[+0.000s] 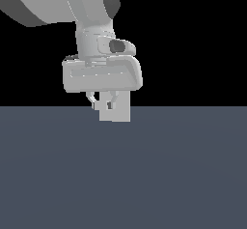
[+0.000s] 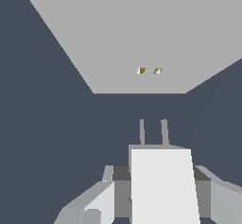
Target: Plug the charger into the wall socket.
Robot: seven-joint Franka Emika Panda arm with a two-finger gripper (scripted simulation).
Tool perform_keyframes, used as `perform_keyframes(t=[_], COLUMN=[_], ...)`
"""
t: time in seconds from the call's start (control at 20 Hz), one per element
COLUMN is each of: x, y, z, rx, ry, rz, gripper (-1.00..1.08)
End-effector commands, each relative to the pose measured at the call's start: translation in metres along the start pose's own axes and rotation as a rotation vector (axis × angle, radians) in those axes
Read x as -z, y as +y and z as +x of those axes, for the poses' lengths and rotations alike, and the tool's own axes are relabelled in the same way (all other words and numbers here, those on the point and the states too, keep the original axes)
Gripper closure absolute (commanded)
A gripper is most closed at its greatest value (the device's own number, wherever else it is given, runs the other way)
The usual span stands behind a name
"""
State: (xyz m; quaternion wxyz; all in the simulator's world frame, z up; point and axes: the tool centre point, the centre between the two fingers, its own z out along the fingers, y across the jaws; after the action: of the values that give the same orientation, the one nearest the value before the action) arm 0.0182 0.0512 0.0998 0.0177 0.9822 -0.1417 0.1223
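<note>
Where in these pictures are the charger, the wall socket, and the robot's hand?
charger (image 2: 163, 185): wrist view, on its flat off-white face below the two prongs.
wall socket (image 2: 132, 34): wrist view, on the bare grey plate above its two small slots.
hand (image 1: 102, 103): exterior view, midway between the fingertips.

Charger (image 2: 163, 185) – matt, smooth; socket plate (image 2: 142, 38) – matt

Flat dark slate-blue floor (image 1: 123, 175); wall socket (image 2: 132, 38) hangs in the air above it.
</note>
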Motion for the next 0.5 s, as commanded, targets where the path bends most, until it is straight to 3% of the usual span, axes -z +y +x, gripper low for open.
perform_keyframes(t=[0.0,0.45], x=[0.0002,-0.0016], y=[-0.0005,-0.0003], z=[0.0008,0.007], rx=[-0.002,-0.002], ry=[0.0,-0.001], rz=[-0.001,0.0], gripper=[1.08,1.08])
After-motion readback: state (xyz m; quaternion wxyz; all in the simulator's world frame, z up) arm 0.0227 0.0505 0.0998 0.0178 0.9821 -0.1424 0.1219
